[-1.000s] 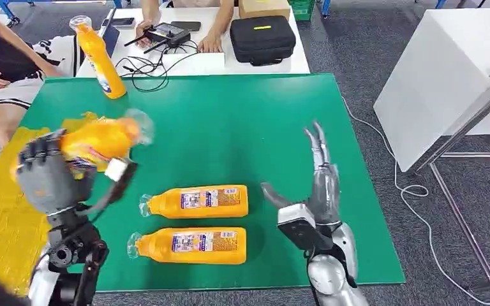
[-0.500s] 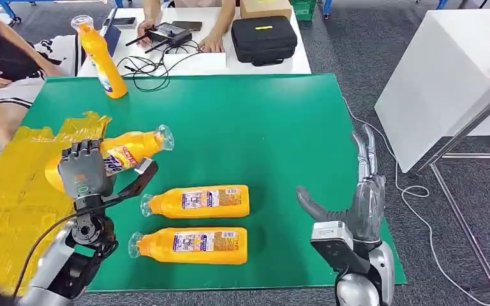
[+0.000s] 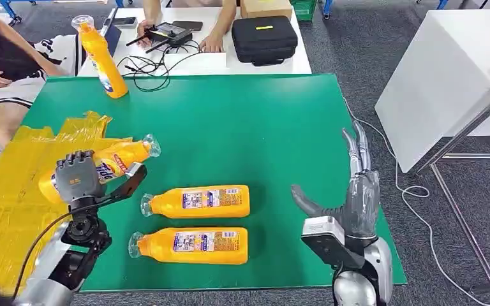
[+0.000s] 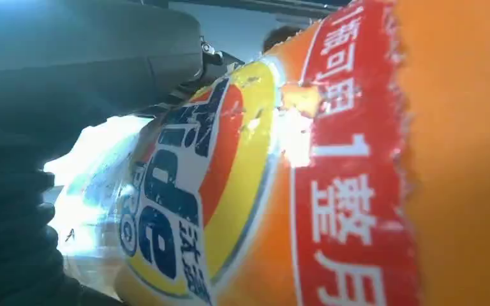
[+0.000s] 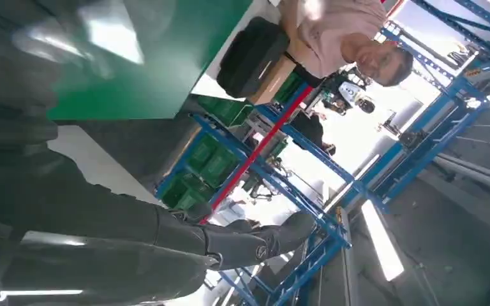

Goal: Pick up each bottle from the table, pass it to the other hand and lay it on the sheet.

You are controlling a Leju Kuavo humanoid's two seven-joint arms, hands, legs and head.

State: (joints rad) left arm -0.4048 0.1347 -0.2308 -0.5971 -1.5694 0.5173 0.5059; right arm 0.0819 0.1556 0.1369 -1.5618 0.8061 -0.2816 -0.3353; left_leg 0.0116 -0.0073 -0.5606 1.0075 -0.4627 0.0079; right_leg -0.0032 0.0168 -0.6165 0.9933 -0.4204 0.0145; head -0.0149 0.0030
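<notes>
On green table [image 3: 242, 127]: two orange bottles [image 3: 198, 201] lying flat, one upright [image 3: 102, 60] at far edge. Left hand [image 3: 76, 177] grips a bottle [image 3: 124, 156] over yellow sheet [image 3: 13, 204]. Right hand [image 3: 351, 191] empty, fingers spread. White desk [image 3: 191, 64] behind, grey carpet.

The left hand [image 3: 76, 176] is dark grey, with blocky segmented fingers and a small pale marking on its back; below it sit a black round wrist joint and a thin black cable running along a silver forearm. The right hand [image 3: 351, 191] has glossy grey, slender fingers, a thick thumb and a silver forearm.
</notes>
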